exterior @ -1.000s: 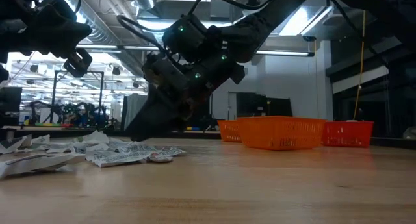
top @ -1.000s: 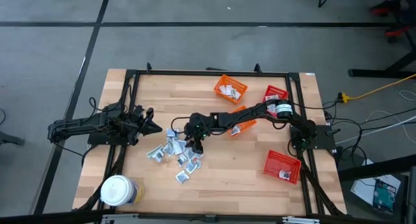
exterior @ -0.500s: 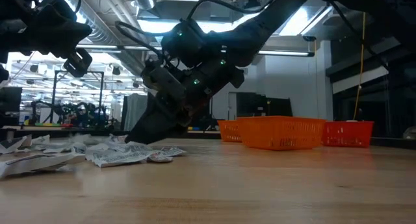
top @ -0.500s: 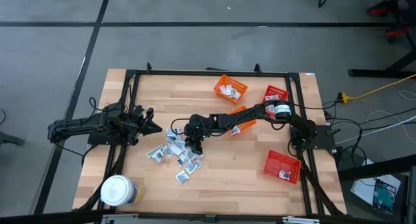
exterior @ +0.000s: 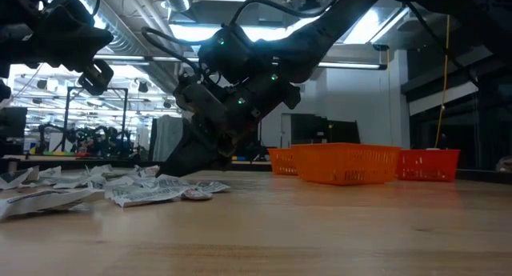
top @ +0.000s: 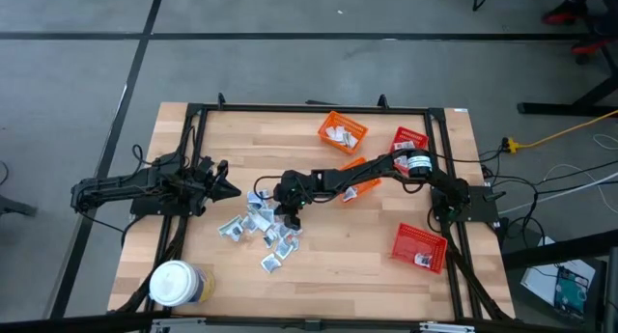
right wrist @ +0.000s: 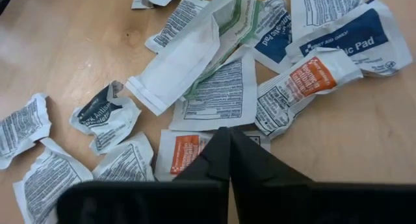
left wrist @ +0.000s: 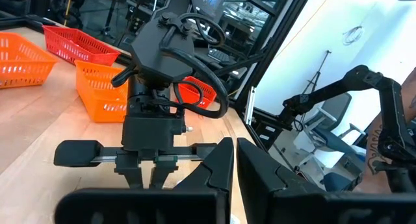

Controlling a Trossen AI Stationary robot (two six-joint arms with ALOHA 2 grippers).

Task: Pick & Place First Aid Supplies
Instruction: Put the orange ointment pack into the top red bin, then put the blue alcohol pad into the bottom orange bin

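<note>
The first aid supplies (top: 259,227) lie as a loose pile of small white sachets at the table's middle, also seen in the low view (exterior: 144,188) and spread flat in the right wrist view (right wrist: 214,94). My right gripper (top: 287,214) reaches down onto the pile's right side, shut on an orange-printed sachet (right wrist: 185,149). My left gripper (top: 232,189) hovers shut just left of the pile, touching nothing. My right gripper closes its two fingertips (right wrist: 224,136) on the far edge of the orange-printed sachet (right wrist: 201,134). The fingers come from above, slanting down from the table's right. The sachet lies flat on the table among the others. The fingertips hide how much of the edge lies between them.
An orange basket (top: 342,132) with a few sachets and a red basket (top: 409,140) stand at the far right. Another orange basket (top: 359,185) sits under the right arm, a red one (top: 420,247) at the near right. A white-lidded jar (top: 174,283) stands near left.
My right gripper has shut its fingers at the right side of the pile, staying low over the table. The sachets around it have kept their places.
</note>
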